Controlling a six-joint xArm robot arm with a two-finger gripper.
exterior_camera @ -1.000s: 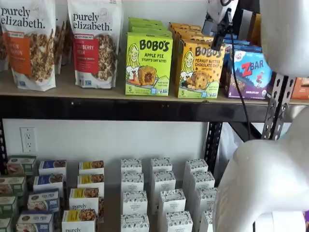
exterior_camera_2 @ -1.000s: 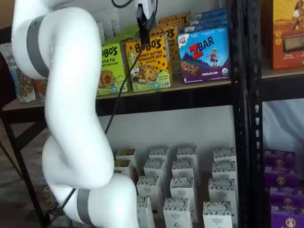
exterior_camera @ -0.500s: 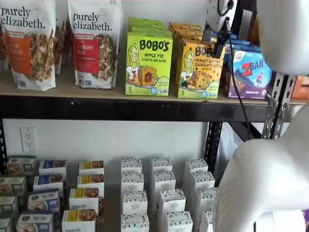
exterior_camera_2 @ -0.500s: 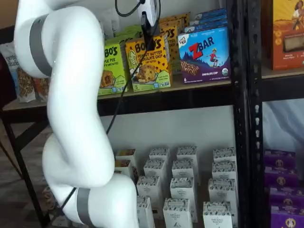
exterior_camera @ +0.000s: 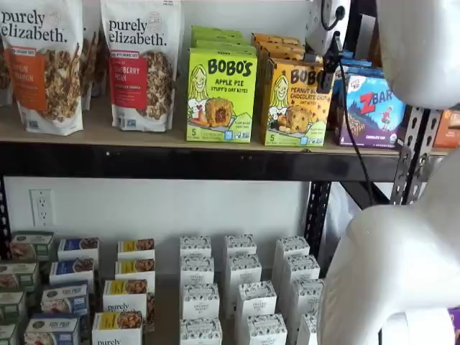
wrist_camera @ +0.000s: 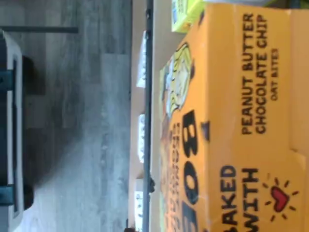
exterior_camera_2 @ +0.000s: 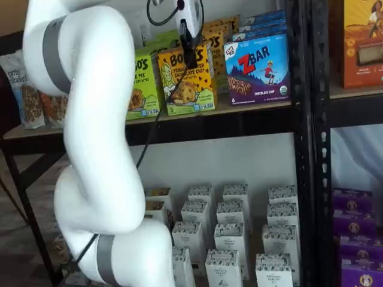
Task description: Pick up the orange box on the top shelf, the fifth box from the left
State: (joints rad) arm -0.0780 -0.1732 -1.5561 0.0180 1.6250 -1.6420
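White arm nearest, bulking across both shelf views. Claw (exterior_camera_2: 190,45) hangs in front of the orange box's (exterior_camera_2: 187,79) upper face; dark fingers (exterior_camera: 330,61) show side-on with a cable trailing down, so whether they are parted or closed I cannot tell. Orange box upright at the front edge of the top shelf surface (exterior_camera: 144,136), between the green Apple Pie carton (exterior_camera: 221,95) and the Zbar box (exterior_camera: 372,108). Wrist view's right half is filled by that carton (wrist_camera: 231,125), lettering "PEANUT BUTTER CHOCOLATE CHIP" readable. More orange cartons (exterior_camera: 277,44) queue behind it.
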